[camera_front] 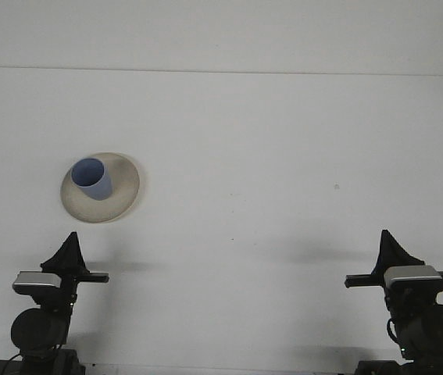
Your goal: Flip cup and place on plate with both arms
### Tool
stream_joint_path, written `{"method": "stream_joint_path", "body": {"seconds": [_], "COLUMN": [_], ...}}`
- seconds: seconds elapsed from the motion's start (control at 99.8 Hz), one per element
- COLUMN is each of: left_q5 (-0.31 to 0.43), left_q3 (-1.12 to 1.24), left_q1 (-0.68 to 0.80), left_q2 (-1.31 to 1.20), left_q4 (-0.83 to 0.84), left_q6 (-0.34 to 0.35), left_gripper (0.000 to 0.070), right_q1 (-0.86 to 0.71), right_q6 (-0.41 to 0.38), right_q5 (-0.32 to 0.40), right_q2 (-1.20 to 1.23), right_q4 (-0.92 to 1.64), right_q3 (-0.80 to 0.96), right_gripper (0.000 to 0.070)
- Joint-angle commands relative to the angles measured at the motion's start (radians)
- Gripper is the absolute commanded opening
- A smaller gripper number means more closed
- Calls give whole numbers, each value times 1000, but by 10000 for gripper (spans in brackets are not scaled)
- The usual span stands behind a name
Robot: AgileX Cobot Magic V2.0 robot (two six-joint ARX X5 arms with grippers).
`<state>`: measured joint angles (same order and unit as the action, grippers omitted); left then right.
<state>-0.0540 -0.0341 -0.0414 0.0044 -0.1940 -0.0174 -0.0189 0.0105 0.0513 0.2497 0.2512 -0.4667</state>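
A blue cup stands on the beige plate at the left of the white table, its open mouth facing up. My left gripper sits near the front edge, below the plate and well apart from it, its black fingers meeting in a point with nothing between them. My right gripper is at the front right, far from the cup, with its fingers also drawn together and nothing held.
The white table stretches back to a far edge near the top of the view. Both arm bases with their wrist cameras stand at the bottom corners.
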Motion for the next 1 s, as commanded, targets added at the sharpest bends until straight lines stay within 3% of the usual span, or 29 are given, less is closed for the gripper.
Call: {"method": "stream_joint_path", "body": {"seconds": [0.0,0.341,0.752,0.992], "left_q5": [2,2,2,2], "left_q3": [20,20,20,20], "left_q1": [0,0,0,0], "left_q2": [-1,-1,-1,-1], "left_q4": [-11,-11,-11,-11], "left_q6": [-6,-6,-6,-6], "left_gripper": [14,14,14,14], "right_q1": [-1,-1,0,0], "right_q6": [-8,-11,-14,-15], "right_q5": [0,-4,-7,-7], "right_q2": [-40,-251,-248,-248], "right_q4": [-49,-98,-370,-386], "right_q3": [48,267,431,454], "right_gripper": [0,0,0,0]}}
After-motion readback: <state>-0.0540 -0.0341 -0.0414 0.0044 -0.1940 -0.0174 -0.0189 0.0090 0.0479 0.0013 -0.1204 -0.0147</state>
